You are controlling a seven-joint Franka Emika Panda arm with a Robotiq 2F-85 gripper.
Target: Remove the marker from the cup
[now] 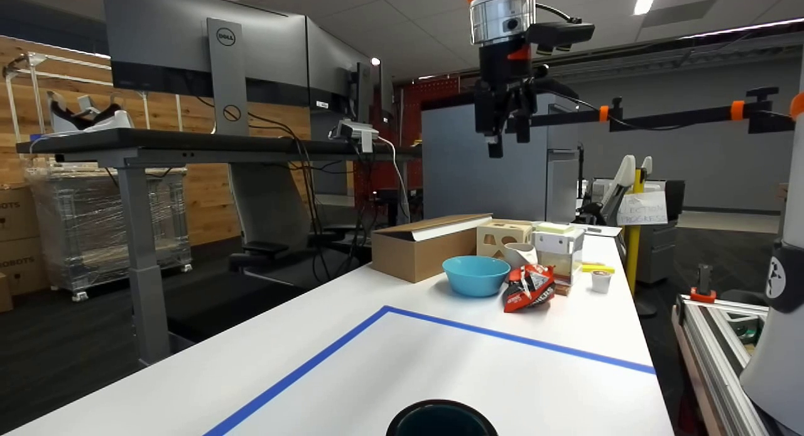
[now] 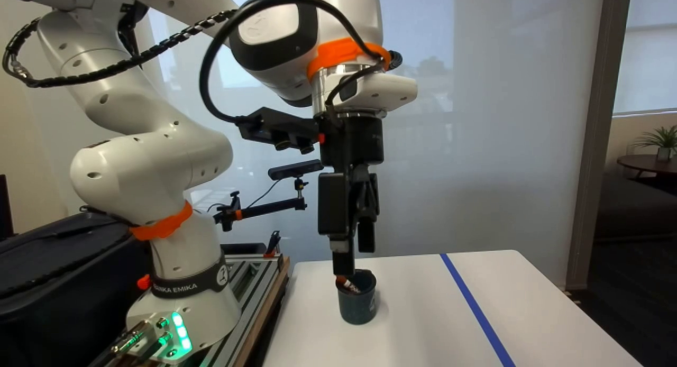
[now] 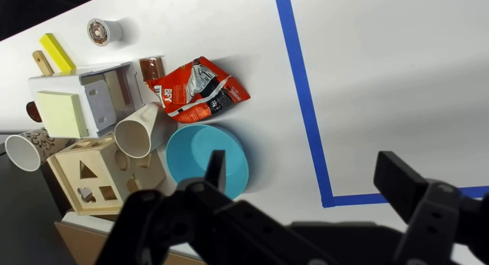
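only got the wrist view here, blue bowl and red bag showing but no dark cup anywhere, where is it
Observer: The dark cup stands upright on the white table; it shows in both exterior views.
Operator: anything in it
Observer: Yes, in an exterior view a reddish and white stick, most likely the marker, leans inside, reddish end up.
Operator: so am i right above it now
Observer: It doesn't look so: in an exterior view the cup sits at the bottom edge, nearest, while the gripper hangs high up, farther back.
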